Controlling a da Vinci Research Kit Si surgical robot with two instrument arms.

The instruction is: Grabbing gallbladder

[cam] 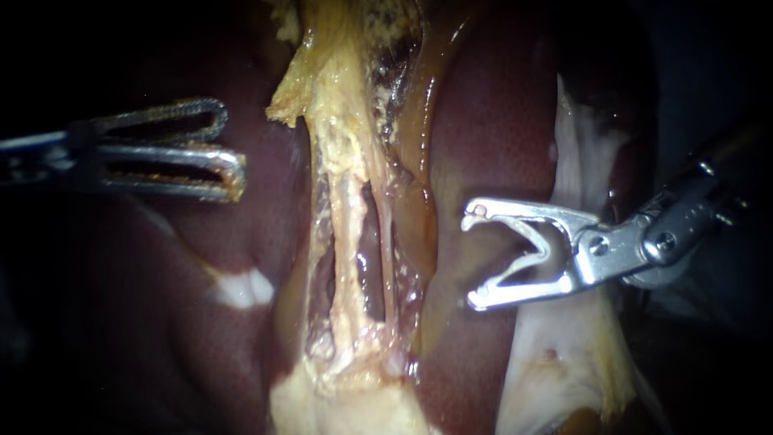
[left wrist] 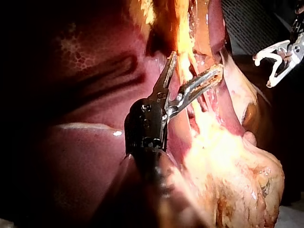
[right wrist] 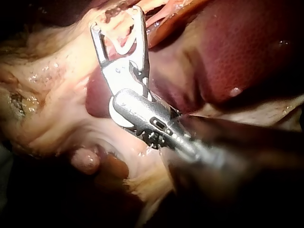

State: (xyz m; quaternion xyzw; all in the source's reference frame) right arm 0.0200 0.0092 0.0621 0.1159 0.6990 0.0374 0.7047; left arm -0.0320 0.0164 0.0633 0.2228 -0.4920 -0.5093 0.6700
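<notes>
Two instruments and one organ block. The left instrument [cam: 229,147] ends in two long, slotted, loop-shaped jaws of dull ridged metal with yellow residue at the tips. They stand slightly apart and hold nothing, over dark liver just left of the central tissue. In the left wrist view the same jaws [left wrist: 197,61] splay in a V, and yellow tissue shows between them. Contact cannot be told from that view.

The right instrument [cam: 475,258] carries two short, bright, angular jaws with hooked tips, hinged on a round pin. They gape wide and hold an open, white V-shaped clip, over the liver lobe right of centre, and look the same from its own wrist [right wrist: 116,19].

The liver [cam: 161,322] is smooth, glossy and deep maroon, with one lobe on each side of a central cleft and one small white patch [cam: 241,288].

The gallbladder [cam: 330,105], under granular yellow fat, lies in this cleft between the two instruments, untouched by either. Its exact outline cannot be told.

Lower in the cleft two pale tubes [cam: 348,234] run lengthwise, with dark gaps beside them.

A thin white membrane [cam: 580,161] drapes the far right lobe.
</notes>
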